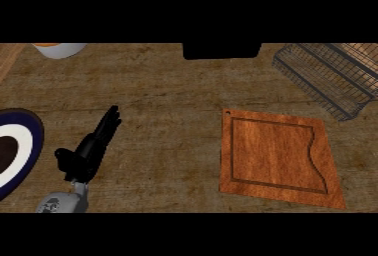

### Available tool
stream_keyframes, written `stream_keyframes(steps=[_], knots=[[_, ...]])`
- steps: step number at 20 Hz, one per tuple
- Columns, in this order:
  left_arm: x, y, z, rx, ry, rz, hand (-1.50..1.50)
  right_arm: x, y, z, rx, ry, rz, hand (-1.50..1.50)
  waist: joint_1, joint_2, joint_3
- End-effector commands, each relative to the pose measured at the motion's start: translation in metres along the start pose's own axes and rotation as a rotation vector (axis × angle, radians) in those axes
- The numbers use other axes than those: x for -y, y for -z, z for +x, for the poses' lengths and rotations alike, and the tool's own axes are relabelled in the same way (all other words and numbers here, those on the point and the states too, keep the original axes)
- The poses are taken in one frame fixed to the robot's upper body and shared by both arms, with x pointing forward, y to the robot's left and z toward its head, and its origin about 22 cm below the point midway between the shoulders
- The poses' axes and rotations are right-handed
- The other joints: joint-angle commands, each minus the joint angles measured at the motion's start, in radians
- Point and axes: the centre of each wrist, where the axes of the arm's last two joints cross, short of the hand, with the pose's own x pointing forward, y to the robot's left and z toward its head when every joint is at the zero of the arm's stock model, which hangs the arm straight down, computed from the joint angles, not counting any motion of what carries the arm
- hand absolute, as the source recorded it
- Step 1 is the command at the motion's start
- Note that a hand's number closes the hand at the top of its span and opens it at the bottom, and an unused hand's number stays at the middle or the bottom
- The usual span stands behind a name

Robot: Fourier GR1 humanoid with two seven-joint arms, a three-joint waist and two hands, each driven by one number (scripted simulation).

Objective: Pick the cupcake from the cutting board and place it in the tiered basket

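- While the reddish-brown wooden cutting board (277, 159) lies bare on the brown worktop (162, 90), no cupcake shows anywhere; it may sit hidden in the dark wire tiered basket (328, 75) at the upper right, or out of view.
- The left robot hand (92, 145) rests with straight, spread-free fingers, holding nothing; the right robot hand is out of sight.
- I judge any further move should wait on finding the cupcake, and the basket's inside cannot be read.
- A dark-rimmed plate (15, 150) lies at the left edge, a white cup (59, 49) at top.
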Motion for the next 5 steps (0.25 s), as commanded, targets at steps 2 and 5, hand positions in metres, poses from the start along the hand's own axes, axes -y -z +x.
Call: stream_keyframes(steps=[2,5], knots=[[-0.004,-0.008,-0.001,-0.014,0.0,0.031,0.0,0.063,0.025,-0.004,0.047,0.007,0.009,-1.5,-0.044,-0.014,0.0],[-0.008,-0.014,-0.003,-0.031,-0.008,0.054,0.0,0.099,0.034,-0.009,0.047,-0.025,0.043,-1.5,-0.05,-0.015,0.0]])
